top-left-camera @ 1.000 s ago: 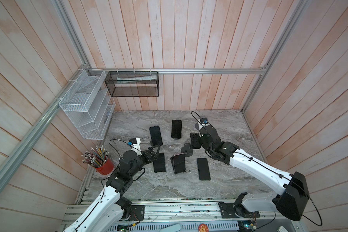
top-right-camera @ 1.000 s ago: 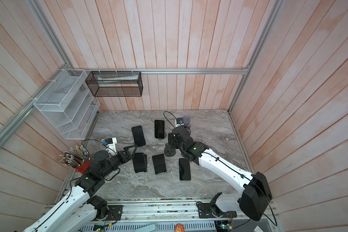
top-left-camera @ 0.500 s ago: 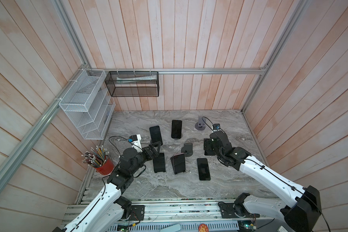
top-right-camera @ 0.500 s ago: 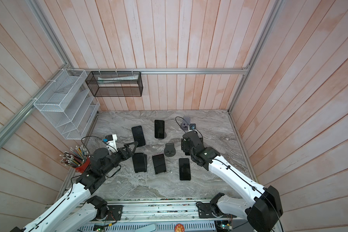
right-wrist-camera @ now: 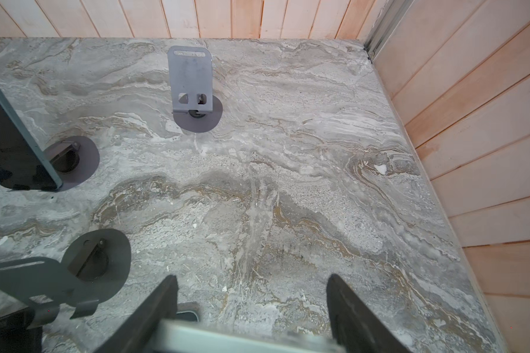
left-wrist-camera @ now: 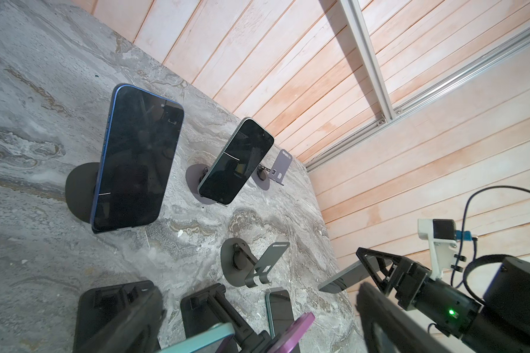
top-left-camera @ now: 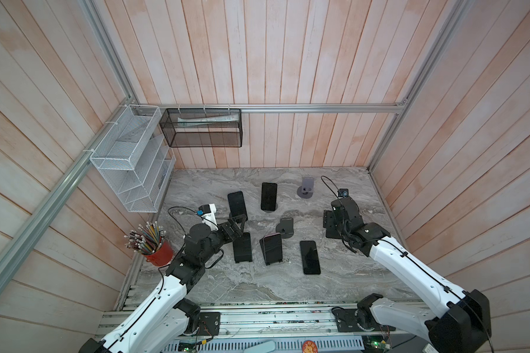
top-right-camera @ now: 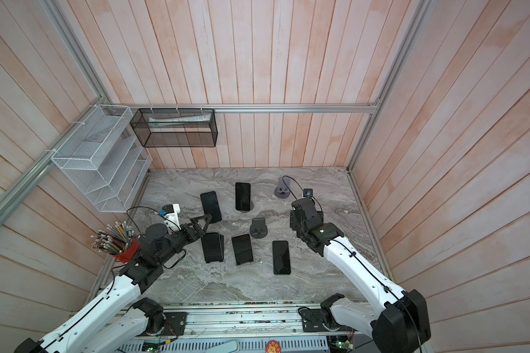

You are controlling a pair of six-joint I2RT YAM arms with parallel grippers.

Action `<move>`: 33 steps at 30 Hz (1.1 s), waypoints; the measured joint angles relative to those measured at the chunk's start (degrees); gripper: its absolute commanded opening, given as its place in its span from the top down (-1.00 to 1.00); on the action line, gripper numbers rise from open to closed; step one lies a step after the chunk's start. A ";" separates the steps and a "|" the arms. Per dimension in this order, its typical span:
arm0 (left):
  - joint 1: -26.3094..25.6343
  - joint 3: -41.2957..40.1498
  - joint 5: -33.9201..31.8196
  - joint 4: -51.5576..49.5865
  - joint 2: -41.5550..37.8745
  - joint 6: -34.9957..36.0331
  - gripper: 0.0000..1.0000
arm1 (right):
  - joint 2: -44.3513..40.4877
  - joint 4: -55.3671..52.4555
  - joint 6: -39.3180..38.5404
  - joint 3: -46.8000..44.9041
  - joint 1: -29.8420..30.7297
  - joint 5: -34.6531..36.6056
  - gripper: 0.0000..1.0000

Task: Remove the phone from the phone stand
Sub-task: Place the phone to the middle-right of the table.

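Note:
My right gripper (top-left-camera: pixel 331 224) is shut on a dark phone (top-right-camera: pixel 294 218), held on edge above the table's right side. In the right wrist view its pale edge (right-wrist-camera: pixel 242 339) spans the gap between the fingers (right-wrist-camera: pixel 153 311). Two phone stands are empty: a dark one (top-left-camera: pixel 285 227) mid-table and a grey one (top-left-camera: pixel 307 189) at the back. My left gripper (top-left-camera: pixel 233 225) is open, hovering over a phone on a black stand (top-left-camera: pixel 242 246). From the left wrist, a teal phone (left-wrist-camera: pixel 202 336) and a purple one (left-wrist-camera: pixel 294 330) lie just below the jaws.
Two more phones (top-left-camera: pixel 237 204) (top-left-camera: pixel 269 196) lean on round stands at the back. One phone (top-left-camera: pixel 310 256) lies flat near the front. A red pencil cup (top-left-camera: pixel 158 250) stands at the left edge. A white wire rack (top-left-camera: pixel 129 162) and a black mesh basket (top-left-camera: pixel 202 128) hang on the walls.
My right arm has swung from the middle of the table to the right, carrying the phone. The grey stand at the back is now uncovered. The left arm has barely shifted.

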 measured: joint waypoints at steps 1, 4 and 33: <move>0.00 -0.04 0.00 0.02 0.00 -0.11 -1.00 | 0.04 -0.15 -0.39 0.00 -0.50 -0.15 -0.38; 0.11 -0.55 -0.02 0.63 0.00 -0.37 -1.00 | 0.04 -0.68 -1.40 0.00 -2.01 -1.33 -0.38; 1.40 -3.39 0.92 2.10 -2.12 -2.14 -1.00 | 7.98 -6.01 -2.56 0.00 -6.67 -16.20 -0.35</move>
